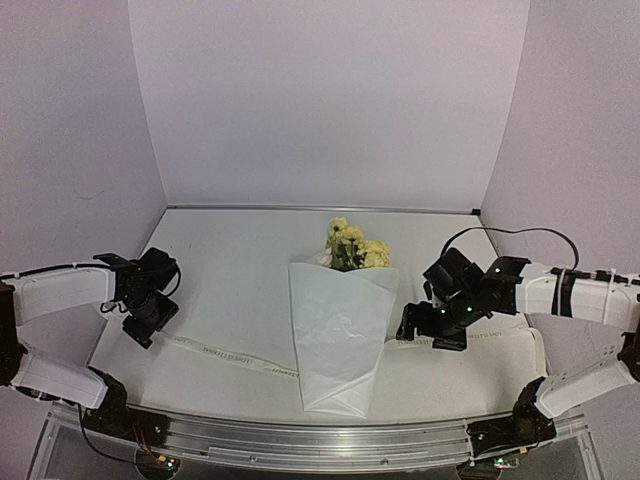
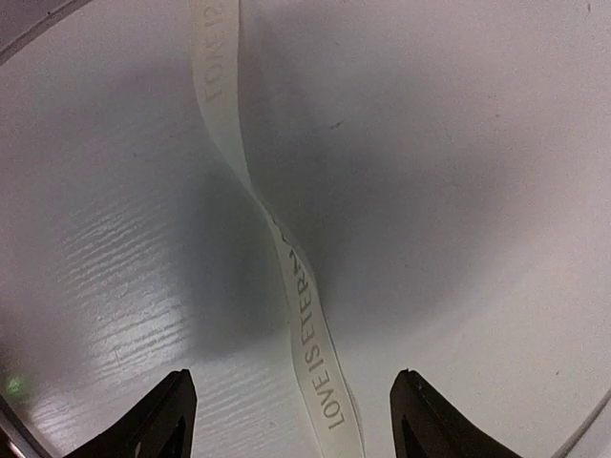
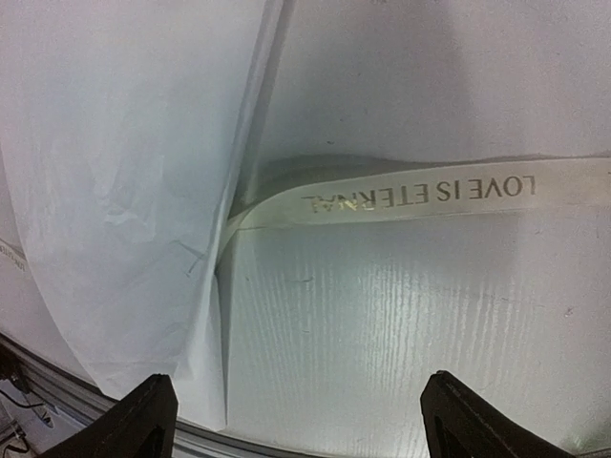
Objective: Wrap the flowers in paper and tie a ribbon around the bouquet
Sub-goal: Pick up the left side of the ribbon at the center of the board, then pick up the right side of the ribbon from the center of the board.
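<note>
A white table (image 1: pixel 230 260) with a faintly grained surface is seen. It is enclosed by pale lilac panels: a back wall (image 1: pixel 330 100) at 12 o'clock, a side wall (image 1: pixel 70 130) at 9 o'clock and another side wall (image 1: pixel 580 120) at 3 o'clock. A metal rail (image 1: pixel 320 438) is fixed along the 6 o'clock edge.

Pale lilac walls (image 1: pixel 330 100), white table (image 1: pixel 230 270)
</note>
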### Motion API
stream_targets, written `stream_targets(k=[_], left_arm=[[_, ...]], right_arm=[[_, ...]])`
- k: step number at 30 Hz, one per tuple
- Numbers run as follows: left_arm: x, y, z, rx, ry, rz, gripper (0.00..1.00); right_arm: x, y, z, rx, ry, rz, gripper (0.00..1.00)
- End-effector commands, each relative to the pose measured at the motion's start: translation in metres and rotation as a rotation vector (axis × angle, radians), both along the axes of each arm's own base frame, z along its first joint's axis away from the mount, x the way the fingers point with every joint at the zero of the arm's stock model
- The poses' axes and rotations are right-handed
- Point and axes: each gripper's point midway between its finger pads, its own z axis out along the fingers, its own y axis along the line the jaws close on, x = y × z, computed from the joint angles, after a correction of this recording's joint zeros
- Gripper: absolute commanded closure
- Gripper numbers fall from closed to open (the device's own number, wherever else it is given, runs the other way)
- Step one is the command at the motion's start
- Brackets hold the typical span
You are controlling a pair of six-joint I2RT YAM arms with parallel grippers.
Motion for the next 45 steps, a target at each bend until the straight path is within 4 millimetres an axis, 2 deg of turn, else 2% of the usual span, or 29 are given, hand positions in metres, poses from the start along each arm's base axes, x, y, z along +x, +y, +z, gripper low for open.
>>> stream_targets(k=[1, 6, 8, 10, 14, 16, 22, 27, 30, 34, 40, 45], left_arm=[[0.021, 0.021, -0.012, 0.024, -0.054, 0.009, 0.28], [0.027, 0.023, -0.033, -0.021, -0.07, 0.012, 0.34], [0.034, 0.021, -0.036, -0.031, -0.093, -0.02, 0.42], [0.044, 0.021, -0.038, -0.023, -0.102, -0.07, 0.52], [0.059, 0.016, -0.035, -0.016, -0.132, -0.142, 0.9], [0.066, 0.013, -0.03, -0.022, -0.179, -0.165, 0.99], [0.086, 0.004, 0.001, -0.027, -0.272, -0.242, 1.0], [0.094, 0.002, 0.019, -0.003, -0.314, -0.302, 1.0], [0.095, -0.001, 0.018, -0.006, -0.314, -0.329, 1.0], [0.096, -0.009, 0.006, -0.032, -0.278, -0.358, 1.0], [0.098, -0.007, 0.005, -0.034, -0.299, -0.332, 1.0], [0.099, -0.007, 0.012, -0.024, -0.303, -0.348, 1.0]], right_arm=[[-0.005, -0.034, -0.005, -0.099, -0.071, -0.031, 0.09], [-0.003, -0.058, -0.012, -0.165, -0.119, -0.096, 0.07], [-0.001, -0.065, -0.015, -0.195, -0.135, -0.124, 0.07], [0.002, -0.071, -0.018, -0.229, -0.146, -0.145, 0.05], [0.012, -0.08, -0.02, -0.271, -0.16, -0.21, 0.02], [0.016, -0.088, -0.022, -0.275, -0.146, -0.285, 0.02], [0.029, -0.114, -0.033, -0.269, -0.088, -0.554, 0.02], [0.052, -0.128, -0.042, -0.262, -0.136, -0.703, 0.07], [0.056, -0.145, -0.048, -0.296, -0.173, -0.806, 0.11], [0.062, -0.16, -0.052, -0.332, -0.226, -0.895, 0.15], [0.07, -0.16, -0.077, -0.288, -0.182, -0.974, 0.23], [0.072, -0.153, -0.103, -0.245, -0.11, -1.073, 0.36]])
